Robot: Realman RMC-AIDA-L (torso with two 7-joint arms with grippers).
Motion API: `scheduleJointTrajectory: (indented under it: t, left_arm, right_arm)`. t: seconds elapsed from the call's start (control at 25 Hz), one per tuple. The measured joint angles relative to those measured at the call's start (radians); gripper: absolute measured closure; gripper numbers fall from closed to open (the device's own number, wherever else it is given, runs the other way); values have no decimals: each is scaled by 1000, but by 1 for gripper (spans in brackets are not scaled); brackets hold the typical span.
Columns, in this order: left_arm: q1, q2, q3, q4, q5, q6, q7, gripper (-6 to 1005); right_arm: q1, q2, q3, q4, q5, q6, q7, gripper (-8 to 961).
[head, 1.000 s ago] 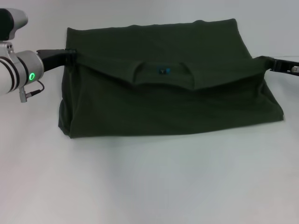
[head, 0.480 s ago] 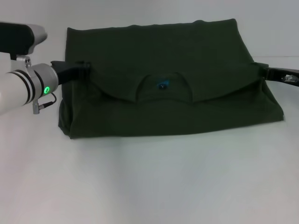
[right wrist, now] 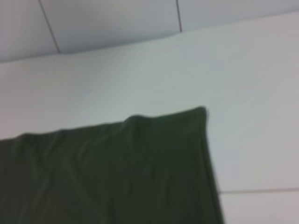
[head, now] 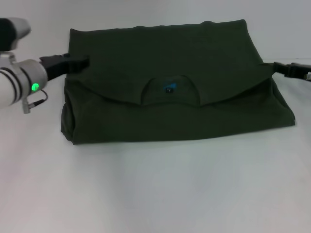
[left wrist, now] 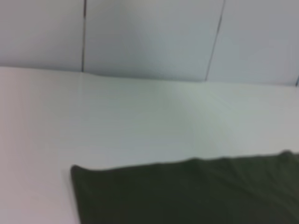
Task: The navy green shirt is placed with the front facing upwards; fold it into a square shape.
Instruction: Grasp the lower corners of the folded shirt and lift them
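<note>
Lying across the middle of the white table [head: 155, 189], the navy green shirt [head: 175, 116] forms a wide, folded rectangle, with bare tabletop on its near side. Its near edge runs almost straight from left to right, and the near left corner looks rounded and slightly bulky where layers stack. Above that, the upper part of the garment is turned down toward the near side, so the neckline forms an arched opening at the centre, and a small blue neck label [head: 169, 88] shows inside it. This flap's edge slopes up to both sides, toward the shirt's left and right edges. Farther back, the cloth lies flat and plain, ending in a fairly straight far edge with a small bump near its right end.

At the shirt's left edge, the left gripper [head: 73, 63] sits over the cloth, its dark fingers close together; whether they pinch fabric I cannot tell. At the right edge, the right gripper [head: 284, 69] lies just beside the shirt, and its grip cannot be told either.

Both wrist views show the far edge of the shirt [left wrist: 196, 191] [right wrist: 117, 172] on the table, with a panelled wall [left wrist: 149, 37] beyond.
</note>
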Motion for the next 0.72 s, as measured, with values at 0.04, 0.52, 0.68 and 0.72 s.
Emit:
scheduleJointTrajectory:
  t: [0.04,0.52,0.68,0.72]
  left_arm:
    - [9,-3,0,24,0,14,-16,682]
    - [144,-12,60,201,1,318,-85,347]
    - [215,-14,106,285,2,445,-139,348]
    - [231,-14,111,303,2,482,-145,347]
  right_arm:
    - [-2,1,0,-12,7,-5,1,543]
    - [-125,-17,-16,-159,118,-350,75,244]
    - [-186,-43,-62,-189,117,-488,137,245]
    - [-198,-52,-75,-190,117,-520,151,245]
